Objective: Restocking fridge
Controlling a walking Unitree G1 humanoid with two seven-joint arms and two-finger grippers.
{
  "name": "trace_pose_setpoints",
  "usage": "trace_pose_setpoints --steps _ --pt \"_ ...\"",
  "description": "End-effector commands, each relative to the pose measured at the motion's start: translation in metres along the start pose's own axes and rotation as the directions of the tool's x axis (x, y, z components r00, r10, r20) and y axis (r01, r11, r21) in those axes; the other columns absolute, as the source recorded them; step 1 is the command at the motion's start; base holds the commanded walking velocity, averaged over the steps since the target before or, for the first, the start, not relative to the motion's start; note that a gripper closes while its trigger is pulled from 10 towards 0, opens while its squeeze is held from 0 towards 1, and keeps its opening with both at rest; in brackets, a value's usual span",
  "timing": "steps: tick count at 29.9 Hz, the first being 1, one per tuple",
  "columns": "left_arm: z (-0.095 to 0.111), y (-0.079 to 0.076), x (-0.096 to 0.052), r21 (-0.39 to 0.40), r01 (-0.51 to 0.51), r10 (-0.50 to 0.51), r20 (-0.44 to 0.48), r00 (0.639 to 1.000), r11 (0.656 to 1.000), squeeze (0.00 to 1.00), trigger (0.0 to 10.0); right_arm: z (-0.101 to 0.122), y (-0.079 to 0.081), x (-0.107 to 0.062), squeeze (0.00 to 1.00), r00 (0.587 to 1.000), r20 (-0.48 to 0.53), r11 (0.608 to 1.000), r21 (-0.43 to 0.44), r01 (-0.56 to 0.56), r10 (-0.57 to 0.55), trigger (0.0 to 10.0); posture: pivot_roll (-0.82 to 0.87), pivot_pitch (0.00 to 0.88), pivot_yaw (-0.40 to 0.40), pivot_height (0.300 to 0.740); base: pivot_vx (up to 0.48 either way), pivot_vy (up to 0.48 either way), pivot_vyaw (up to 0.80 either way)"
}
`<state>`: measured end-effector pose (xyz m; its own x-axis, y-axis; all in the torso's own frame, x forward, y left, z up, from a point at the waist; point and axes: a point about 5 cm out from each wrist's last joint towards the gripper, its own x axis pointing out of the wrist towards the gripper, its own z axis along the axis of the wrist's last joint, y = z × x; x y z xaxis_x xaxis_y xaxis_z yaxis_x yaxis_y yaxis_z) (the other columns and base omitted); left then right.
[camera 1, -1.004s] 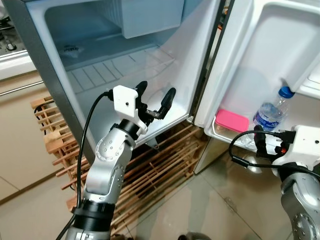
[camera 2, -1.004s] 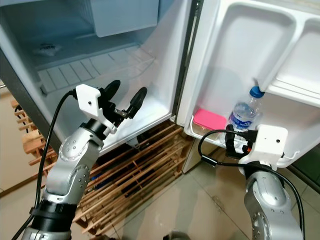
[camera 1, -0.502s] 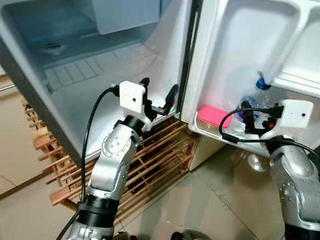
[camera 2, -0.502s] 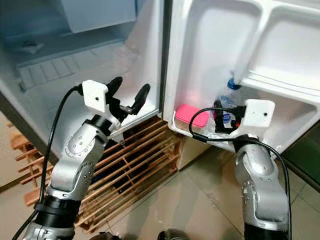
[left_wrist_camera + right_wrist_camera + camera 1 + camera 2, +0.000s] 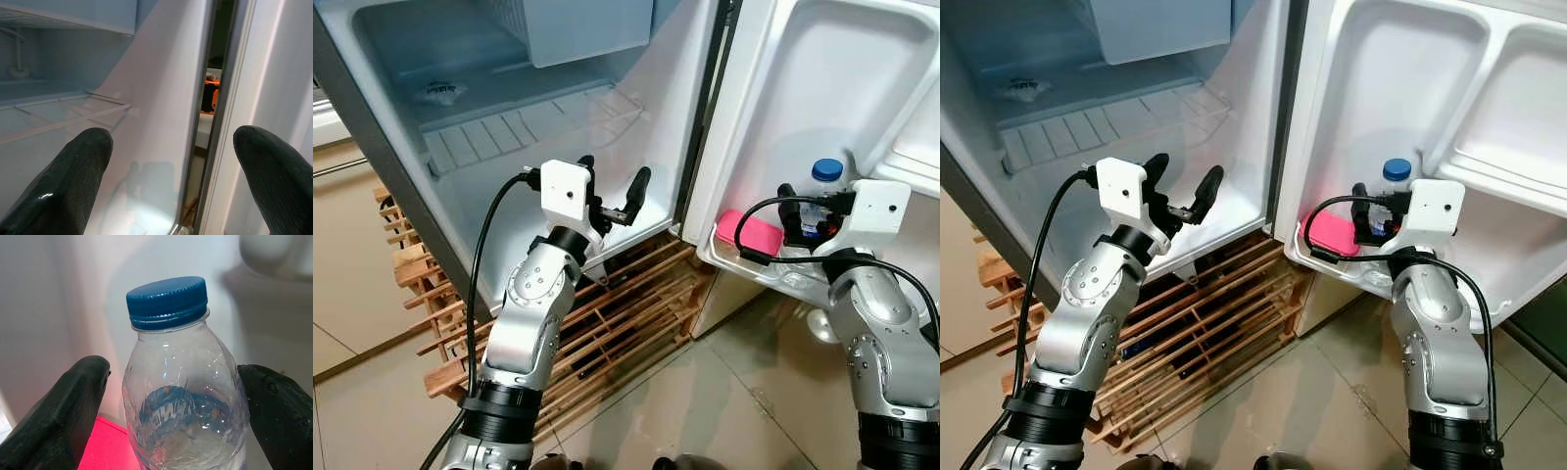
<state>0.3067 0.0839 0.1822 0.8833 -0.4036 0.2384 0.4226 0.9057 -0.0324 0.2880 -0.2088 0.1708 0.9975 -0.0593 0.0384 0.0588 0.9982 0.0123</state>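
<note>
A clear water bottle (image 5: pixel 822 186) with a blue cap stands upright in the open fridge door's lower shelf (image 5: pixel 740 262), beside a flat pink box (image 5: pixel 749 233). My right gripper (image 5: pixel 815 206) is open at the bottle, one black finger on each side of its shoulder. In the right wrist view the bottle (image 5: pixel 186 382) sits between the fingers (image 5: pixel 73 401), with a narrow gap on one side. My left gripper (image 5: pixel 615 174) is open and holds nothing. It hovers at the fridge's lower front edge, near the inner right wall (image 5: pixel 156 98).
The fridge interior (image 5: pixel 509 137) has a ribbed floor and a freezer box (image 5: pixel 587 29) at the top. A wooden slatted rack (image 5: pixel 636 313) lies on the tiled floor under the fridge. The door's upper shelves (image 5: pixel 842 69) are white.
My right gripper has moved across to the bottle, and its fingers now flank it. The view shifted. The left arm has barely moved.
</note>
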Motion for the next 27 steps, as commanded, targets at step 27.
trace_pose_setpoints --steps 27 --pt "0.005 -0.013 -0.001 0.001 0.078 -0.078 0.043 0.996 0.997 0.00 10.0 -0.015 -0.001 -0.001 0.00 0.999 -0.034 0.998 -0.056 0.011 -0.013 10.0 -0.16 0.049 -0.017 0.728 0.000 0.000 0.51"
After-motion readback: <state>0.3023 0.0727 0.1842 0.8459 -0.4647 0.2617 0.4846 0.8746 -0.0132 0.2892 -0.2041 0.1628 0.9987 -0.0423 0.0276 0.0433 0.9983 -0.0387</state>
